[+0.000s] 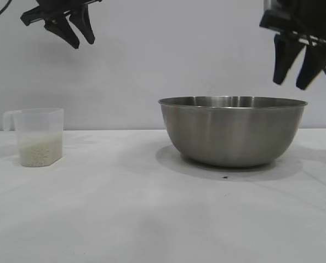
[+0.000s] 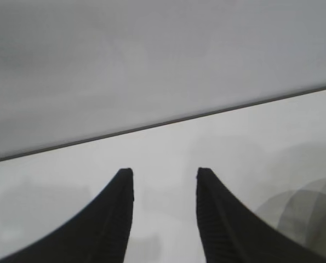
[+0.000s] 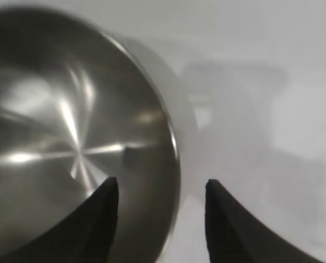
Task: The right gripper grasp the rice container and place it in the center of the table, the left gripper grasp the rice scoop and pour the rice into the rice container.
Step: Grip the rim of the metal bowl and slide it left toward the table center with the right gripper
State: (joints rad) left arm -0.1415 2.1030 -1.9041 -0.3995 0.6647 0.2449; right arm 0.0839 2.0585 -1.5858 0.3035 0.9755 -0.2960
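The rice container (image 1: 233, 130), a large steel bowl, stands on the white table (image 1: 124, 208) right of centre; its inside looks bare in the right wrist view (image 3: 69, 131). My right gripper (image 1: 293, 83) hangs open just above its right rim, one finger over the inside and one outside the wall (image 3: 161, 186), touching nothing. The rice scoop (image 1: 36, 136), a translucent cup with rice (image 1: 39, 152) in its lower part, stands at the far left. High above it my left gripper (image 1: 83, 42) is open and empty (image 2: 164, 172).
A grey wall runs behind the table. Open tabletop lies between the scoop and the bowl and across the front. A small dark speck (image 1: 224, 177) sits just in front of the bowl.
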